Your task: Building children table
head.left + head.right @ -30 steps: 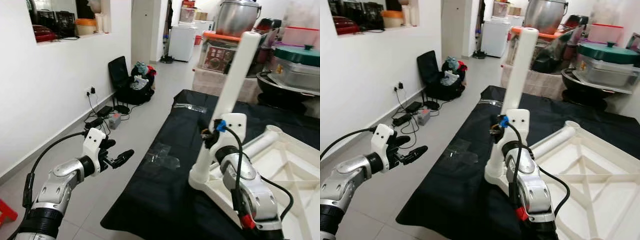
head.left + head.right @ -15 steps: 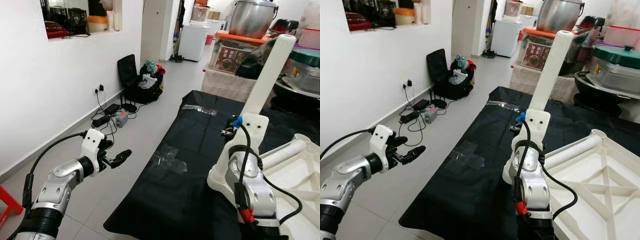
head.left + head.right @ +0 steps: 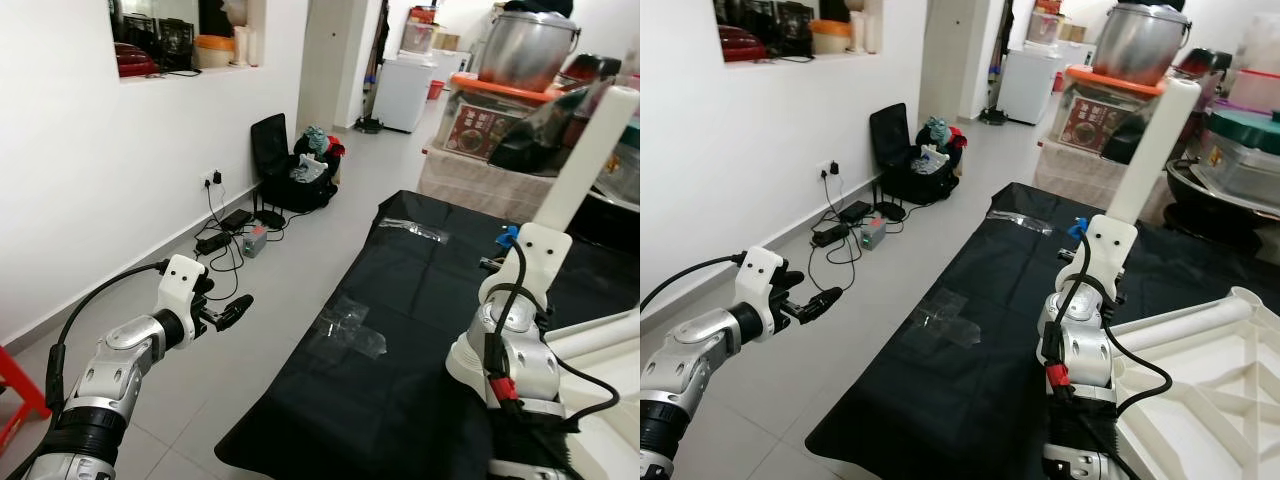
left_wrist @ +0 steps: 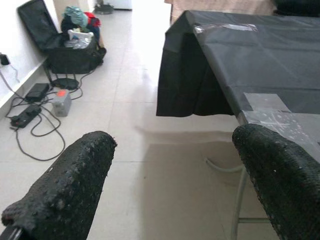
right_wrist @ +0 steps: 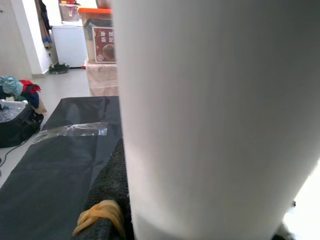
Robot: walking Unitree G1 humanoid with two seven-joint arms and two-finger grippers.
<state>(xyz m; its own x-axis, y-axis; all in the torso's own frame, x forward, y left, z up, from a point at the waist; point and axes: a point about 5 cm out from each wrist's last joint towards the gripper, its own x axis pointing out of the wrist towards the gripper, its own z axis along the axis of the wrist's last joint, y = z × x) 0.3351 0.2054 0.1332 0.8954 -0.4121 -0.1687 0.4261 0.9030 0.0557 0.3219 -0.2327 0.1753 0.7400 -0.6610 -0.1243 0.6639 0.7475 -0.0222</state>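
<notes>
A white table leg [image 3: 1152, 155] stands on its end well in from the right edge of the black-covered table [image 3: 970, 380]. Its long axis is close to upright, the top tilted a little away from the robot and to its right. Its foot sits in a corner socket of the white tabletop [image 3: 1200, 400], which lies upside down on the black cover with its ribbed underside facing up. A second white leg [image 3: 1180, 325] lies along the far rim of that tabletop, its long axis nearly level and rising slightly toward the right.

The right gripper [image 3: 1102, 262] is at the lower part of the upright leg. In the right wrist view, the leg [image 5: 215, 120] runs as a broad white column right against one black finger [image 5: 112, 190], so the jaws are closed around the leg.

The left gripper [image 3: 232, 314] hangs out over the tiled floor [image 3: 300, 250], well apart from the table's left edge. The left wrist view shows its two black fingers [image 4: 65, 185] spread wide with nothing between them.

Clear plastic wrappers [image 3: 345, 335] lie on the black cover near its left edge, and another strip [image 3: 415, 230] lies toward the far end. A black bag [image 3: 290, 165] and cables [image 3: 225, 225] sit on the floor by the wall.
</notes>
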